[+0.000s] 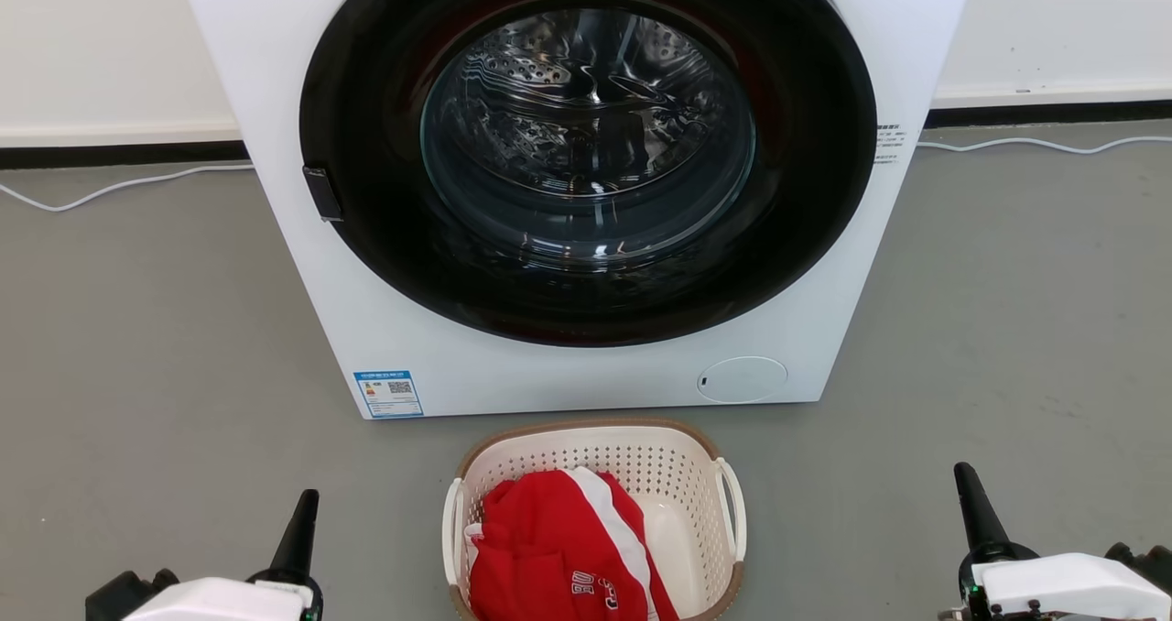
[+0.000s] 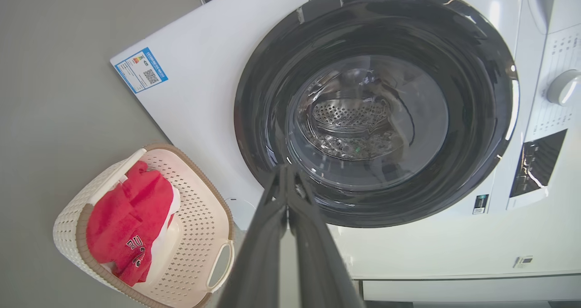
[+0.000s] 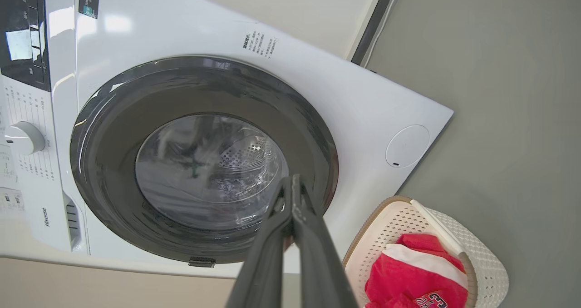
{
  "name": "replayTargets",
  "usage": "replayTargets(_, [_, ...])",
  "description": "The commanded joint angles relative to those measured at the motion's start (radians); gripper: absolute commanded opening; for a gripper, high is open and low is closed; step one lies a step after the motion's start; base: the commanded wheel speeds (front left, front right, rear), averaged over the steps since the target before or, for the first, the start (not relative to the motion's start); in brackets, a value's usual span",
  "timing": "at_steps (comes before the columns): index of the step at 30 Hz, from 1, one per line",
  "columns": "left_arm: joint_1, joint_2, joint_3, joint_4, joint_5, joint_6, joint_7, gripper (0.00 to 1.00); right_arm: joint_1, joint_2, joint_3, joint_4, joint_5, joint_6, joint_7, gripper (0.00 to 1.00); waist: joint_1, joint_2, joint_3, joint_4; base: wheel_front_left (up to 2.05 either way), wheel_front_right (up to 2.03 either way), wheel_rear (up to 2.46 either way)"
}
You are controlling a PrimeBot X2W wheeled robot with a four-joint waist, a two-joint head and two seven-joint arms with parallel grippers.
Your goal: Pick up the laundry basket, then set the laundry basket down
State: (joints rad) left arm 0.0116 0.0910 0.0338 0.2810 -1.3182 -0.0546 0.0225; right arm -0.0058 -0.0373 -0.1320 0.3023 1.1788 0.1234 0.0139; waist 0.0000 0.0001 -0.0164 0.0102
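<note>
- laundry basket (image 1: 641,461) stands upright on the grey floor (image 1: 137,328), just in front of the washer (image 1: 586,374), near its base. I can't tell whether they touch.
- red and white garment (image 1: 549,539) lies inside the basket, bunched toward the robot's left.
- left end effector (image 1: 302,520) sits at lower left, fingers pressed together with nothing between them. The left wrist view confirms this: fingertips (image 2: 287,174) meet in front of the washer door.
- right end effector (image 1: 972,497) sits at lower right, also closed and empty. Its tips (image 3: 292,183) meet in the right wrist view.
- Key relation: the basket lies between the two end effectors and apart from both. It is inward and to the right of the left one, inward and to the left of the right one.
- One loop handle (image 1: 451,529) faces the left arm and the other handle (image 1: 732,511) faces the right, so the handle-to-handle line runs across the robot.
- The near rim is cut off in the head view, so the long axis isn't settled.
- The left end effector looks a bit nearer its handle than the right does.
- Stage: basket on the floor with both end effectors off it fits either a basket waiting to be lifted or one already set back down. The frames don't say which.
</note>
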Motion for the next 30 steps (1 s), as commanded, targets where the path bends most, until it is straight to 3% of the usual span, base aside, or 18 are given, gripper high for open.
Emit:
replayTargets(1, [-0.059,0.002,0.032,-0.030,-0.024,-0.017,0.007,0.00,-0.061,-0.011,0.013,-0.034,0.034,0.006,0.015,0.00,0.0000,-0.0001,0.001,0.000,0.00,0.00,0.00])
replayTargets(30, [-0.119,-0.040,0.080,-0.035,-0.287,-0.075,0.090,0.00,-0.102,-0.013,0.018,-0.057,0.425,0.007,0.098,0.00,0.0000,-0.0001,0.019,-0.010,0.00,0.00,0.00])
